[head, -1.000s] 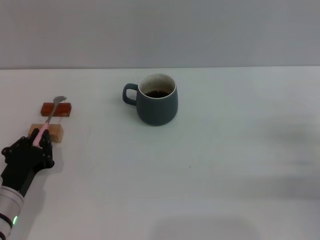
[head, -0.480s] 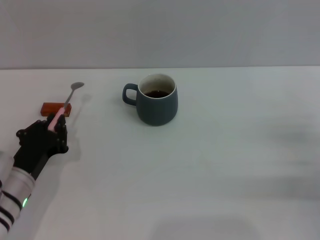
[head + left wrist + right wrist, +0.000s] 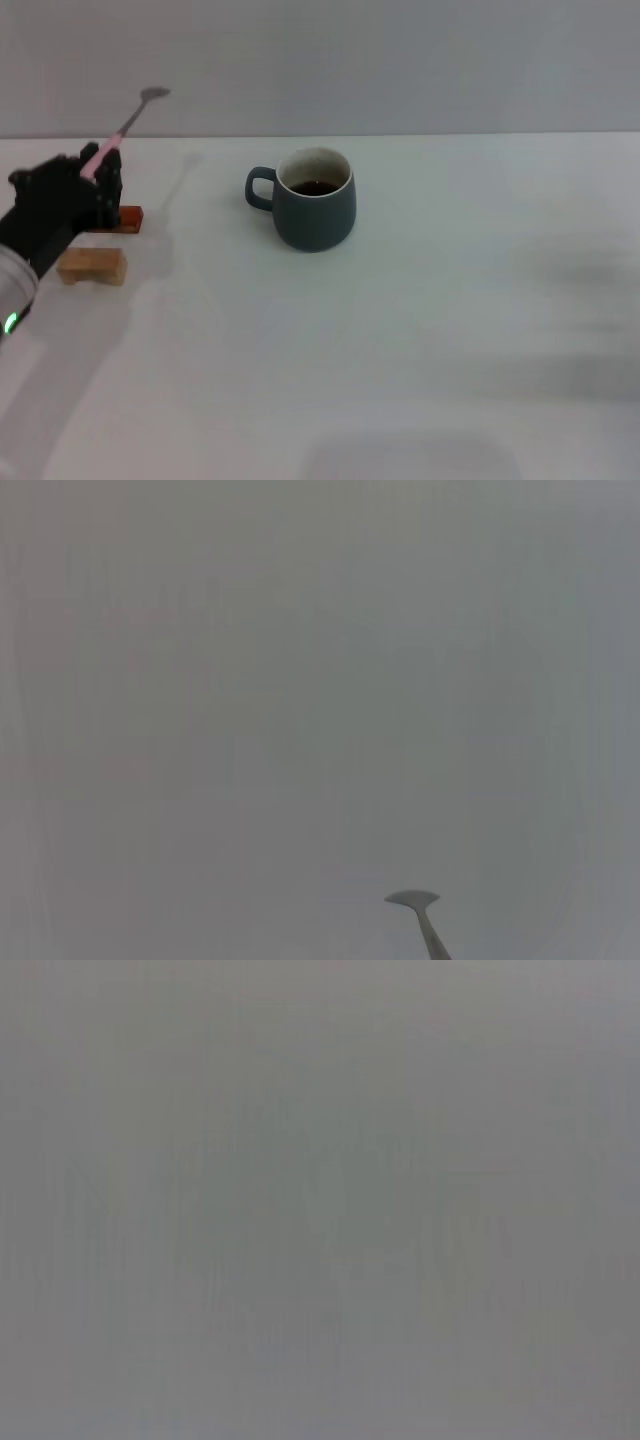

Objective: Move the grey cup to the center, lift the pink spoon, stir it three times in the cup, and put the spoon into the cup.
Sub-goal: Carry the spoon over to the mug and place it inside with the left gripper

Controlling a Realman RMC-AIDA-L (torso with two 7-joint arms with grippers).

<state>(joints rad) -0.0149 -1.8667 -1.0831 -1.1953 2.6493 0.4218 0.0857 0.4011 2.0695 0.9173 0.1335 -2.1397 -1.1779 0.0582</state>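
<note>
Plain white counter (image 3: 420,330): your left gripper (image 3: 100,172) had its fingers clamped on the pink spoon (image 3: 128,122), now raised off its blocks (image 3: 92,266); grey cup (image 3: 313,211) stirring's next.

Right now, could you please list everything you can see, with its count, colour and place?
Dark grey-blue ceramic mug: one, dark liquid inside, handle toward the robot's left, near the table's middle.
Slim spoon with pink handle and grey metal bowl: one, held in the air at the left, bowl end up.
Reddish-brown block: one, left side, partly hidden by the gripper.
Tan wooden block: one, just nearer than the reddish one.
White table: one.
Left gripper: black, shut on the spoon handle.
Right gripper: not in view.
</note>
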